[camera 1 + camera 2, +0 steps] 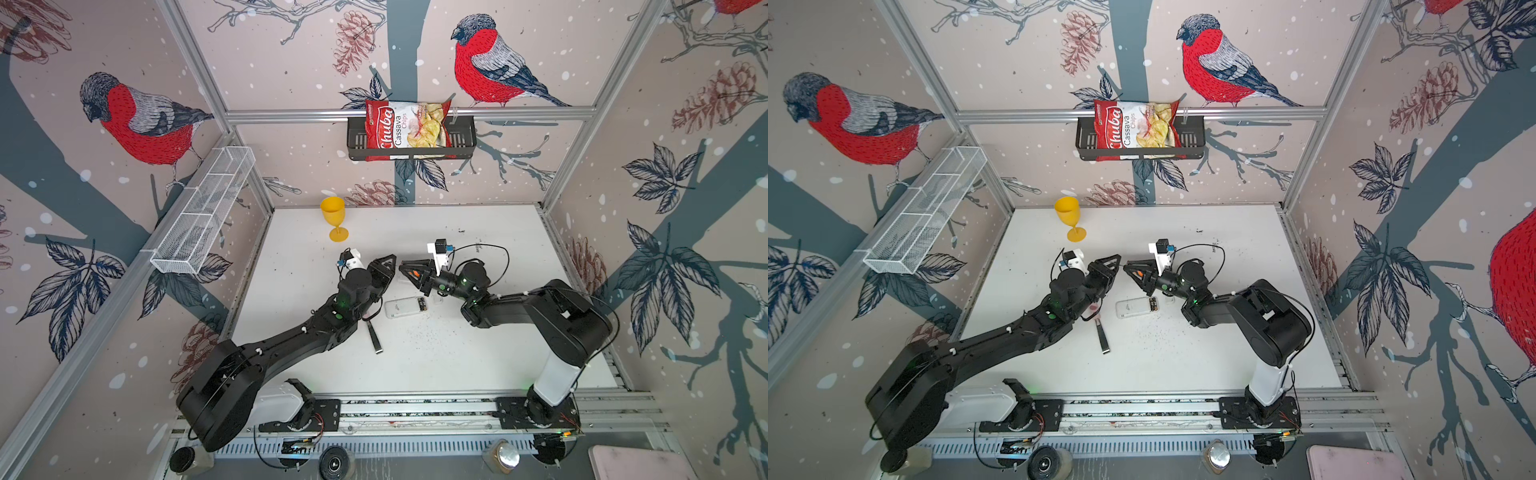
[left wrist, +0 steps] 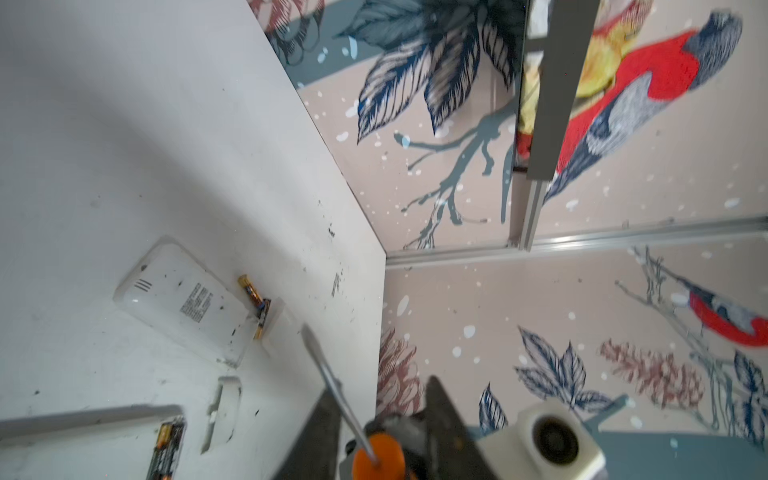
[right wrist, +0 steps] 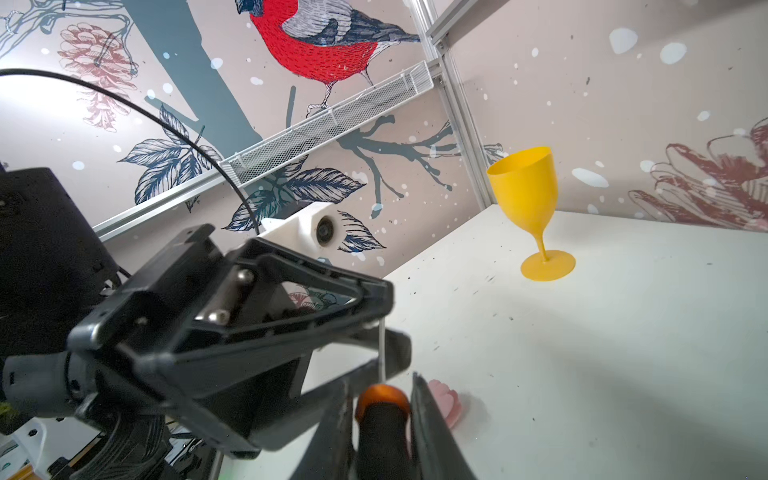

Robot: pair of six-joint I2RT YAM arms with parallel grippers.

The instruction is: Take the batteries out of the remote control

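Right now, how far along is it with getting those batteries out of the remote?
Done: the battery compartment of the remote is open, so the batteries show. In hand: the right gripper is clamped on the handle of the orange-handled screwdriver, and the shaft passes between the jaws of the open left gripper. Left: the batteries still sit in the remote, so lifting them out remains.

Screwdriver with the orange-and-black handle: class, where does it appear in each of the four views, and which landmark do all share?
Both top views: screwdriver, mid-table, orange showing inside the right claw.
Left wrist: orange collar and steel shaft between that claw's fingers.
Right wrist: black handle and orange collar, gripped by the same claw.
Shared landmark: the white table.
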